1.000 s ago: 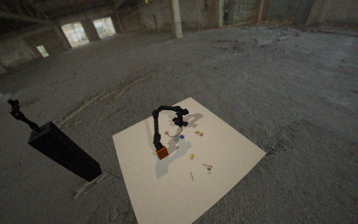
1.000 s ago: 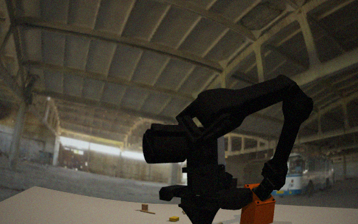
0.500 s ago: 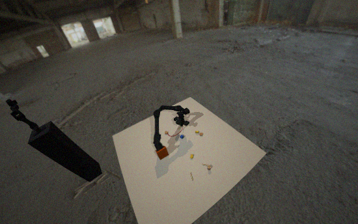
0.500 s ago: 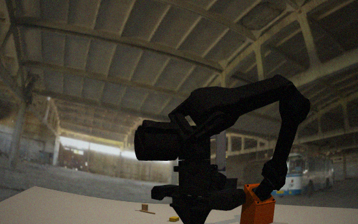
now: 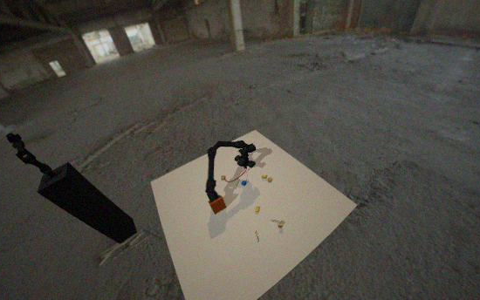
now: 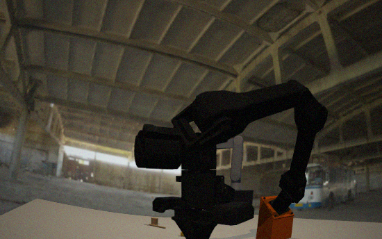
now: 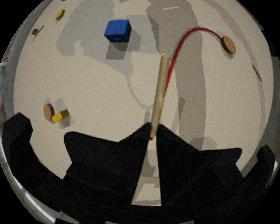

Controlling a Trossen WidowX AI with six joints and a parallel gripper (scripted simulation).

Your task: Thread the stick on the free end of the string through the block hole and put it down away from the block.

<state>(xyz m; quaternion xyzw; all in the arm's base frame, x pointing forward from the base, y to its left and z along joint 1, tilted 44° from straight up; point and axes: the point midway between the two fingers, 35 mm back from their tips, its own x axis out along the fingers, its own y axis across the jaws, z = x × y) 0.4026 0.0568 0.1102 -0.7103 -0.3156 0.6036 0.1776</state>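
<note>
The wooden stick [image 7: 163, 80] is held near one end between the fingertips of my gripper [image 7: 153, 127] [image 5: 246, 167], above the table, its free end pointing up in the wrist view. The red string [image 7: 190, 31] [image 5: 236, 179] runs from the held end behind the stick, then arcs to the round wooden button [image 7: 228, 45] [image 5: 222, 177] on the table. The blue block [image 7: 117, 30] [image 5: 243, 183] stands on the table, ahead and left of the fingers in the wrist view. Its hole cannot be made out. The string lies outside the block. In the exterior view the arm hides the block and stick.
A round brown disc [image 7: 48, 111] [image 5: 270, 179] and a yellow piece [image 7: 60, 116] [image 5: 264, 176] lie close together. Another yellow piece [image 5: 257, 209] [image 7: 60, 14], a round object [image 5: 280, 223] beside a small stick, and a loose stick [image 5: 257, 235] lie farther off. The arm's orange base [image 5: 217, 205] stands on the table.
</note>
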